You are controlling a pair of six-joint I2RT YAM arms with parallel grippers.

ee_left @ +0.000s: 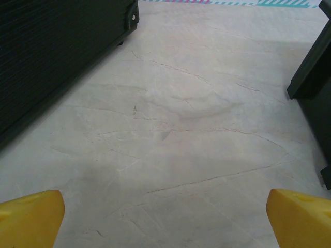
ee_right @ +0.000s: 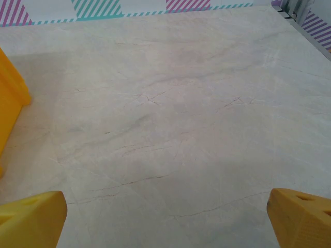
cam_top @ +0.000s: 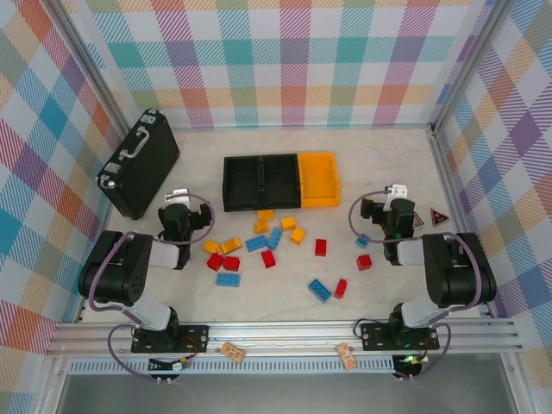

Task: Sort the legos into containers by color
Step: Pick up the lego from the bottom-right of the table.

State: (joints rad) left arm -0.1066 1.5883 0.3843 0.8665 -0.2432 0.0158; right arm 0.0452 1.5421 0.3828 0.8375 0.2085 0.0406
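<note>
On the pale tabletop, small studded plastic bricks in red, blue and yellow-orange lie scattered loose with the colours mixed. As far as the overhead view tells, none is inside a container.

Just beyond them stands a row of open-topped rectangular plastic bins, touching side by side: a left black bin, a middle black bin and a yellow-orange bin. Set there, they are probably within reach of either gripper.

The left gripper hovers over bare table between the hard black briefcase with a handle and the left black bin, its jaws spread wide and empty. The right gripper hangs to the right of the yellow-orange bin, near a small triangular red-and-black card, and is likewise wide apart and holding nothing.

Both seem parked clear of the bricks, ready for a first pick, so sorting looks not yet begun.
</note>
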